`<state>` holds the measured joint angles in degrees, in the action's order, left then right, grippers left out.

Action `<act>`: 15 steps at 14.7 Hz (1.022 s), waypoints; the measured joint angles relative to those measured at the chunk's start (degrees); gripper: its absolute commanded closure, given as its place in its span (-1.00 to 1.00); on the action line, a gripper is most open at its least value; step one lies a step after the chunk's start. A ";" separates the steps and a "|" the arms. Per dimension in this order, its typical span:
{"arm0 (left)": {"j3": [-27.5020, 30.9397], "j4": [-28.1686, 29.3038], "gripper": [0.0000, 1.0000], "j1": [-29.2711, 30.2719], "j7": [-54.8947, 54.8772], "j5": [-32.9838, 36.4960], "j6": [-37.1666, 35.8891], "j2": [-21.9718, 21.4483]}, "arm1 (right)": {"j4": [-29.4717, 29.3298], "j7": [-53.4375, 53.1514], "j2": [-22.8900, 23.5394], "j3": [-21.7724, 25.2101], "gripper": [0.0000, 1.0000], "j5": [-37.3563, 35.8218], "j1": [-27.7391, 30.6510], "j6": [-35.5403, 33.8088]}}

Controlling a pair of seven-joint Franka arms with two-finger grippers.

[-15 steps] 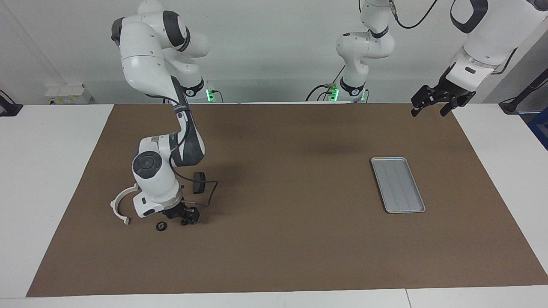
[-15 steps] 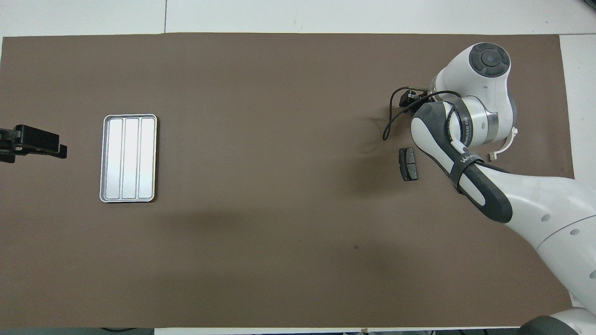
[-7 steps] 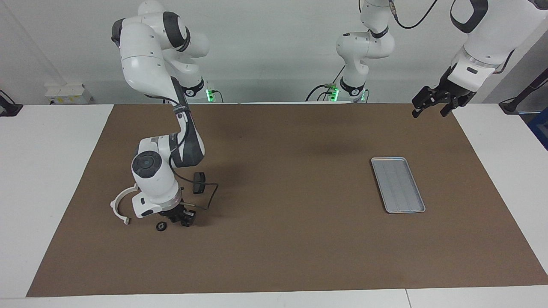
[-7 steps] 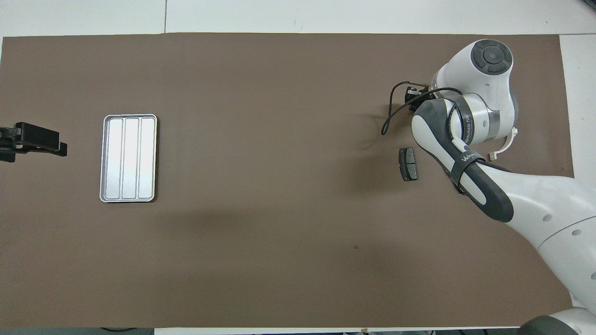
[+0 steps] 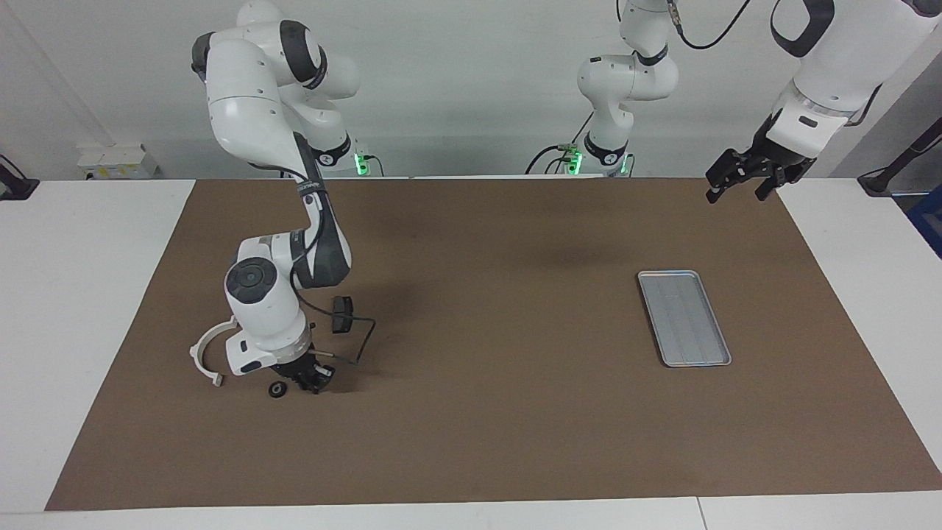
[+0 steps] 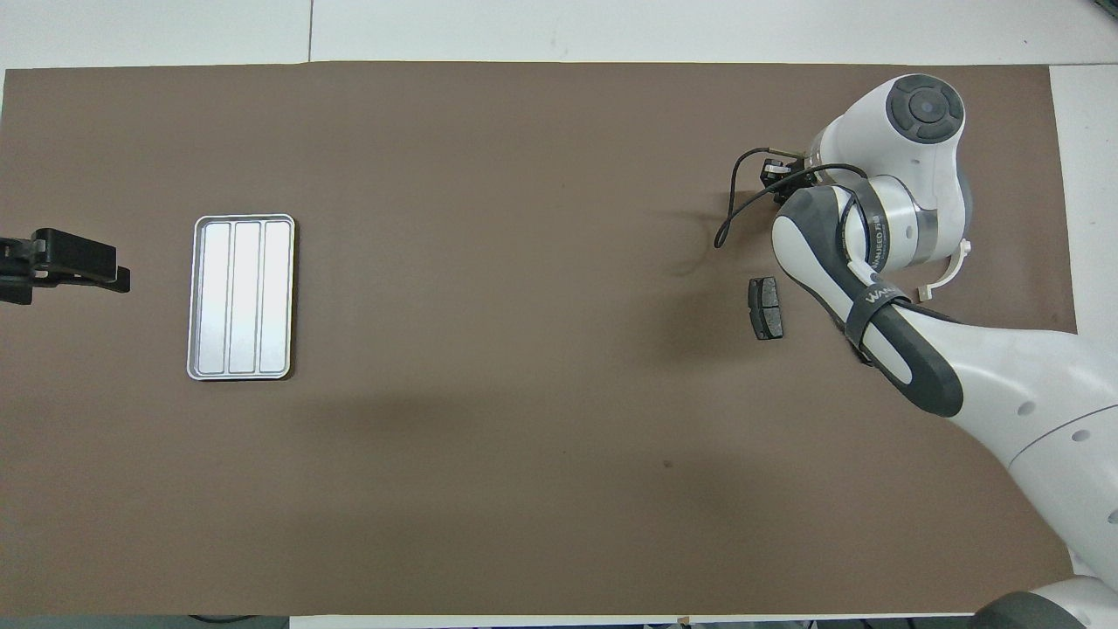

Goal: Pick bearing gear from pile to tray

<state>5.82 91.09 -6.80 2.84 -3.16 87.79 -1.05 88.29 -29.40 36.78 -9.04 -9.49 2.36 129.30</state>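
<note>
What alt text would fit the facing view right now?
The right gripper, shut, is down at the pile beside a small black round piece and a white half-ring bracket. The empty silver tray lies toward the left arm's end, where the open left gripper hangs waiting.

The brown mat (image 5: 486, 427) lies bare between the tray (image 5: 684, 317) and the pile, so a tool passes freely there. At the right arm's end, the white bracket (image 5: 206, 353), dark pad (image 5: 341, 314), small black ring (image 5: 277, 390) and cable (image 5: 364, 335) crowd the surface around the lowered right tool (image 5: 313, 381)
</note>
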 measured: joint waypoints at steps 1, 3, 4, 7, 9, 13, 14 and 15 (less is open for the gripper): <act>0.00 0.00 -1.00 0.02 0.14 0.06 0.10 0.00 | -0.01 0.00 0.00 0.00 1.00 -0.02 0.00 -0.02; 0.03 0.05 -1.00 0.07 0.17 0.14 0.27 0.00 | -0.44 0.00 -0.05 -0.05 1.00 -0.25 -0.02 -1.59; 0.01 0.11 -1.00 0.04 0.21 0.14 0.31 0.00 | -1.39 0.06 -0.30 -0.14 1.00 -0.55 -0.04 -4.29; -0.09 0.25 -1.00 -0.12 0.32 0.14 0.35 0.00 | -5.40 0.54 -3.53 -2.05 1.00 -0.73 -0.33 -16.50; -0.09 0.32 -1.00 -0.19 0.42 0.15 0.36 0.00 | -6.89 -1.02 -7.72 -4.93 1.00 0.00 -1.36 -24.51; -0.03 1.27 -1.00 -0.18 0.44 0.18 1.54 -0.08 | -9.59 -15.15 -14.61 -6.59 1.00 3.67 -8.76 -35.50; -0.01 2.01 -1.00 -0.18 0.45 0.18 2.40 -0.25 | -10.24 -21.14 -15.06 -6.65 1.00 4.51 -11.48 -35.77; 0.01 2.86 -1.00 -0.17 0.49 0.19 3.37 -0.46 | -10.52 -27.77 -15.11 -6.70 1.00 4.91 -14.38 -35.10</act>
<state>5.82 93.95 -6.97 3.33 -2.97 91.16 -1.51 77.77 -57.17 21.67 -15.74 -4.58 -12.02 94.20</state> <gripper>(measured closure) 0.000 0.762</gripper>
